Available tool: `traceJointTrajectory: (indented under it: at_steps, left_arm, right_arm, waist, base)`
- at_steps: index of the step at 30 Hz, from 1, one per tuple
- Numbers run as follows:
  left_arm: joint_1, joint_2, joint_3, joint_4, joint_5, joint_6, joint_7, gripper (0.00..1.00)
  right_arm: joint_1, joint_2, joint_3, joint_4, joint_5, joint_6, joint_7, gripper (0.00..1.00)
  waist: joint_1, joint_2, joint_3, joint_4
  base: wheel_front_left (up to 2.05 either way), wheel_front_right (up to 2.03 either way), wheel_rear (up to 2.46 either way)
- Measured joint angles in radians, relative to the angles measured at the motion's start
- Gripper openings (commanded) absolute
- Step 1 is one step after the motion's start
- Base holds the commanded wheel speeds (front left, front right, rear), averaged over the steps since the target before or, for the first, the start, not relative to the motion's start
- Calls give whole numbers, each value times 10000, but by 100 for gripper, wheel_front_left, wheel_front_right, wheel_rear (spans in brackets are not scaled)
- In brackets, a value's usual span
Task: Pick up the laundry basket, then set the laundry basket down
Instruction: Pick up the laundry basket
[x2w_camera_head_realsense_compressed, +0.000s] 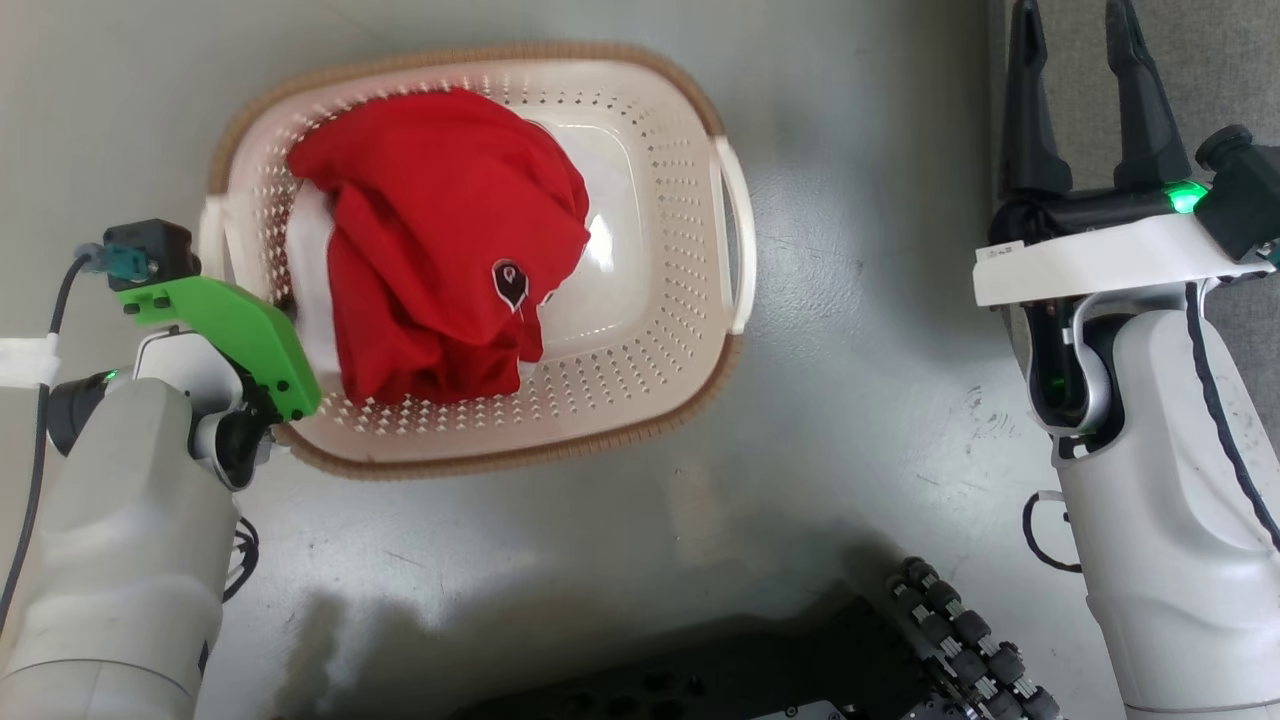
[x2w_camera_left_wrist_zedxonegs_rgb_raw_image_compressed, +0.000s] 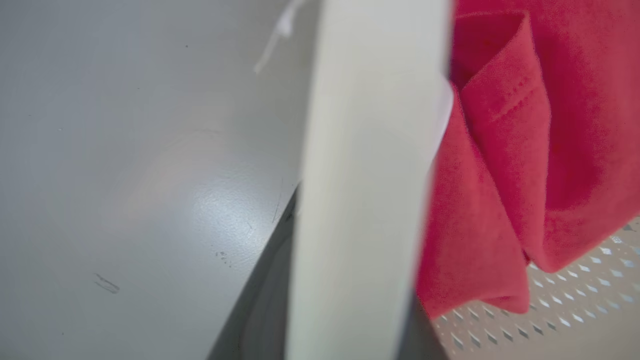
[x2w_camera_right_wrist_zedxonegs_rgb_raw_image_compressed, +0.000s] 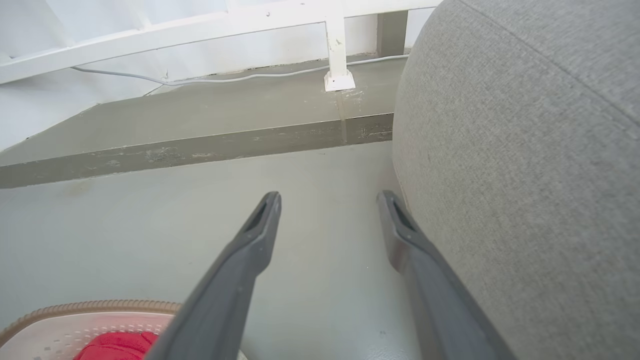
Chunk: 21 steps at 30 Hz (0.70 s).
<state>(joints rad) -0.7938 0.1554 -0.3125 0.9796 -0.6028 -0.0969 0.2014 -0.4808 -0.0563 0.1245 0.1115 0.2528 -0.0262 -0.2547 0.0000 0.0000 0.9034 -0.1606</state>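
Observation:
The laundry basket (x2w_camera_head_realsense_compressed: 480, 465) is cream with perforated walls and a brown woven rim, and it sits left of centre on the grey floor in the head view. A crumpled red garment (x2w_camera_head_realsense_compressed: 440, 240) lies inside it. My left gripper (x2w_camera_head_realsense_compressed: 285, 320) is at the basket's left white handle (x2w_camera_head_realsense_compressed: 212, 235), with its fingers hidden under the green wrist mount. In the left wrist view that handle (x2w_camera_left_wrist_zedxonegs_rgb_raw_image_compressed: 370, 175) runs up the middle, with dark finger edges on both sides and the red garment (x2w_camera_left_wrist_zedxonegs_rgb_raw_image_compressed: 525, 150) beyond. My right gripper (x2w_camera_head_realsense_compressed: 1075, 60) is open at the far right, away from the basket (x2w_camera_right_wrist_zedxonegs_rgb_raw_image_compressed: 75, 307).
A grey upholstered cushion (x2w_camera_right_wrist_zedxonegs_rgb_raw_image_compressed: 525, 175) stands right beside my right gripper (x2w_camera_right_wrist_zedxonegs_rgb_raw_image_compressed: 327, 200). A raised floor step (x2w_camera_right_wrist_zedxonegs_rgb_raw_image_compressed: 200, 145) and a white railing post (x2w_camera_right_wrist_zedxonegs_rgb_raw_image_compressed: 337, 75) lie ahead of it. My black wheeled base (x2w_camera_head_realsense_compressed: 750, 670) is at the bottom of the head view.

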Motion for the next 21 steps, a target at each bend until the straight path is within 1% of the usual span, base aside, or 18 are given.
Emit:
traceJointTrajectory:
  at_steps: [6, 9, 11, 16, 18, 21]
  left_arm:
    - [-18, -174, -109, 119, -100, -102, 92, 100]
    - [-41, -167, -138, 111, -82, -127, -105, 100]
    - [-62, -153, -132, 40, -12, -128, -495, 100]
    - [-182, -77, -238, -291, 259, -186, -1593, 100]
    - [-183, -75, -226, -376, 284, -186, -2067, 100]
    - [-174, -59, -362, -543, 625, -186, -2723, 100]
  right_arm:
    - [3, 0, -79, 33, -165, 0, 0, 100]
    - [3, 0, -148, 82, -167, 13, 0, 100]
    - [3, 2, -159, 173, -169, 75, -2, 100]
    - [27, 4, -245, 349, -228, 90, 0, 100]
    - [48, 4, -265, 458, -272, 171, -2, 100]
    - [179, 6, -284, 573, -362, 174, 0, 100]
  waist:
    - [0, 0, 4, -3]
    - [1, 0, -27, 21]
    - [0, 0, -102, 39]
    - [0, 0, -422, 103]
    - [0, 0, -602, 137]
    - [0, 0, -921, 195]
  base:
    - [0, 0, 0]
    - [0, 0, 0]
    - [0, 0, 0]
    - [0, 0, 0]
    - [0, 0, 0]
    - [0, 0, 0]
